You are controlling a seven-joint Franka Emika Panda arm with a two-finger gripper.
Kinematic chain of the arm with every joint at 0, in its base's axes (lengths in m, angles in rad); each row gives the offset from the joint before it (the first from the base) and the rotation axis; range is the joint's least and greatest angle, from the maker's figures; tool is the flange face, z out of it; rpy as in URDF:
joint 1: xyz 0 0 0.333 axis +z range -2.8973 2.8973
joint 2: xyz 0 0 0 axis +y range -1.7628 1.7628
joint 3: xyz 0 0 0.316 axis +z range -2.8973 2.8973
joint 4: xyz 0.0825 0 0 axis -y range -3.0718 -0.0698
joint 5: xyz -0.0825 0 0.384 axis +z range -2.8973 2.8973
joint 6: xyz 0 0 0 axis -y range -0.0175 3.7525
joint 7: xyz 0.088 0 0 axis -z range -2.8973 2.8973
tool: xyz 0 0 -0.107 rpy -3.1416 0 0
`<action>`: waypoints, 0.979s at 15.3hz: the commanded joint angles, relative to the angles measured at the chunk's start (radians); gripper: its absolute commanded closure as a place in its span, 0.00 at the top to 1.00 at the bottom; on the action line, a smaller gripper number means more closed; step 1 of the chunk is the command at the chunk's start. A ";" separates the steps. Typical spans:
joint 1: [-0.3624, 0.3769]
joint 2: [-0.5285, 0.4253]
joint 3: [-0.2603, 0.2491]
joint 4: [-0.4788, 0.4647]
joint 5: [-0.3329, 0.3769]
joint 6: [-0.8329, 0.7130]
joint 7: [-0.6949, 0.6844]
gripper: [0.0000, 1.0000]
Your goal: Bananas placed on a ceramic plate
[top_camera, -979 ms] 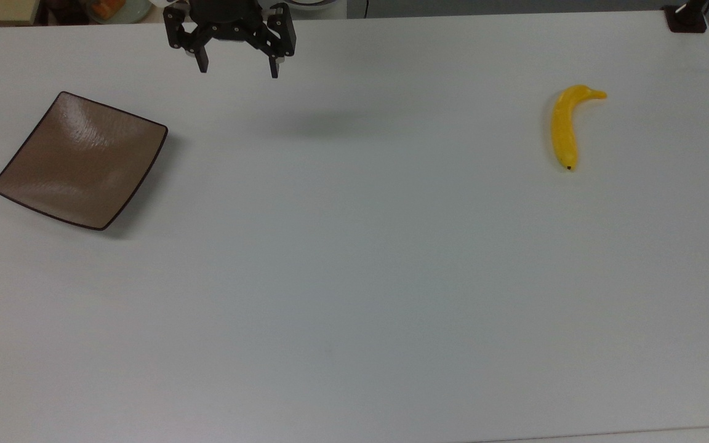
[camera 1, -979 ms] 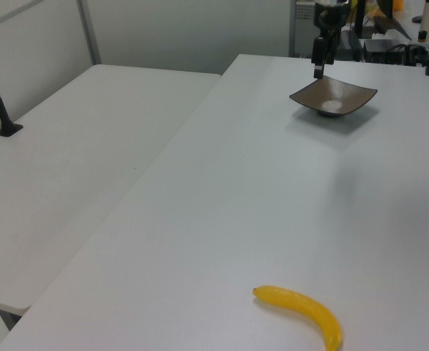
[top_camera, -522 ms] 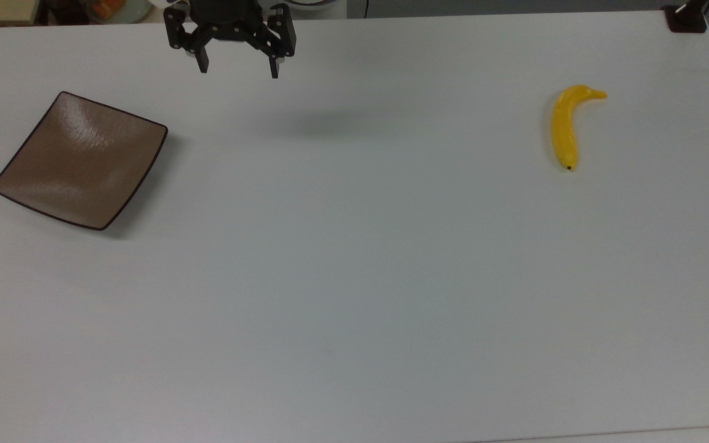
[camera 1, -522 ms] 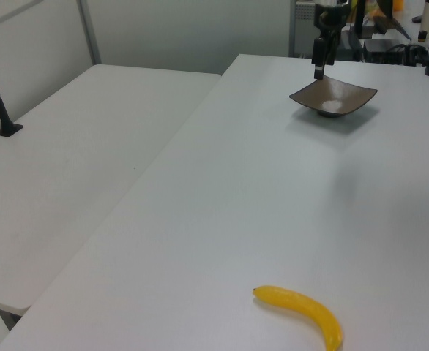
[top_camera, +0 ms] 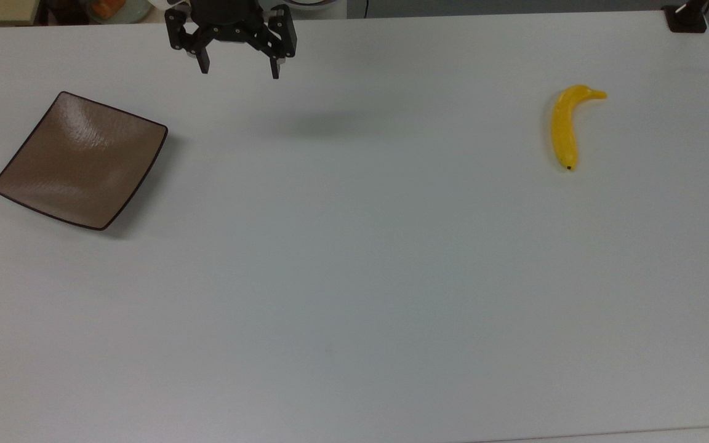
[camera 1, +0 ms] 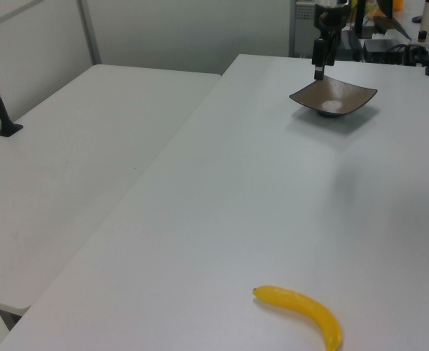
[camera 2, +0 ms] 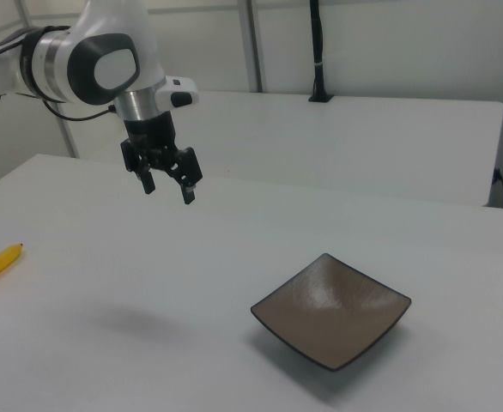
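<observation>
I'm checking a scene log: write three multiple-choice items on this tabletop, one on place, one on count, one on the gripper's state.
1. In the top view, where does the banana lie?
A. on the plate
B. on the table, far right
C. in the gripper

2. How many bananas are there?
A. one
B. two
C. three

3. How is the gripper?
A. shut on the banana
B. open, in the air
C. resting on the plate

Key:
1 B: the banana lies on the white table, far from the plate.
2 A: a single yellow fruit shows.
3 B: the gripper hangs with spread fingers, nothing between.
</observation>
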 commanded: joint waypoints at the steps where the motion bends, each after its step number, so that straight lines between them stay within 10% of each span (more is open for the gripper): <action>1: 0.006 -0.008 0.015 -0.025 0.011 -0.002 0.004 1.00; 4: 0.006 0.005 0.031 -0.025 0.016 0.003 0.028 1.00; 15: 0.124 0.056 0.365 -0.010 0.014 0.081 0.479 1.00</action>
